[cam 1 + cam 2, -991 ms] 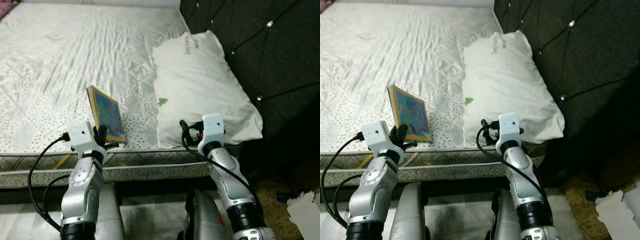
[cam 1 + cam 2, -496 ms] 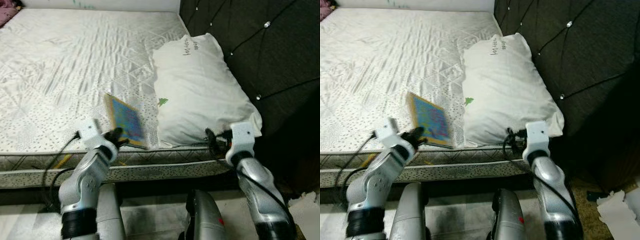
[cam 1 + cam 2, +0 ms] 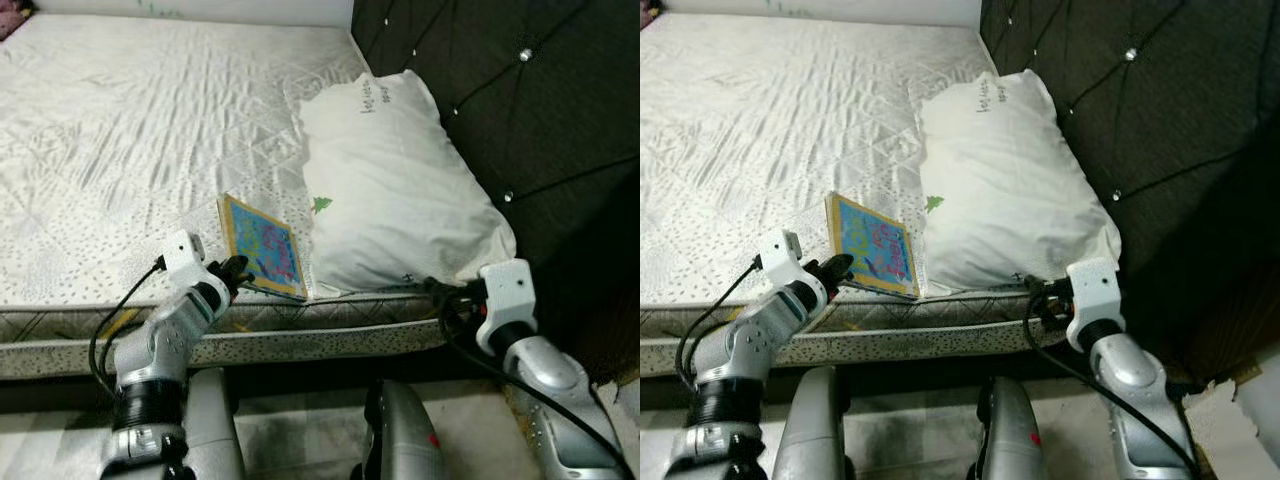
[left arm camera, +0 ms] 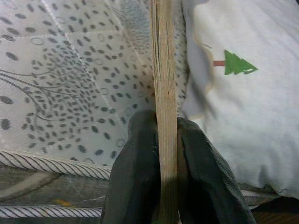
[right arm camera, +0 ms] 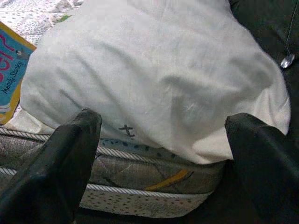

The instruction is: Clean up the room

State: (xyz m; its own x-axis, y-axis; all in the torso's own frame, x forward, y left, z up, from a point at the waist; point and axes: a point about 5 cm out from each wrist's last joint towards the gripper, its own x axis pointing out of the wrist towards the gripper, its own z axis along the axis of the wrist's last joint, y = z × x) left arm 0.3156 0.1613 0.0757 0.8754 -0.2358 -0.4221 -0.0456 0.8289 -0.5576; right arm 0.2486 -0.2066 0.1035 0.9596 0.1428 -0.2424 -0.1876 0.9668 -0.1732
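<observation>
A thin picture book (image 3: 263,246) with a blue, busy cover and yellow border leans tilted over the bed's near edge, beside a white pillow (image 3: 400,190). My left gripper (image 3: 234,273) is shut on the book's lower edge; in the left wrist view both black fingers (image 4: 140,182) clamp the book's edge (image 4: 164,93). My right gripper (image 3: 440,295) hangs open at the mattress edge just below the pillow's near corner, fingers (image 5: 65,163) spread wide before the pillow (image 5: 154,79), nothing between them.
The white patterned mattress (image 3: 120,130) stretches away to the left and far side. A dark tufted headboard (image 3: 520,110) rises on the right. Pale floor lies below the bed's front edge (image 3: 300,345).
My left gripper has carried the book to the right, toward the pillow, tilting it lower. My right arm swung right from the pillow's front to the bed edge.
</observation>
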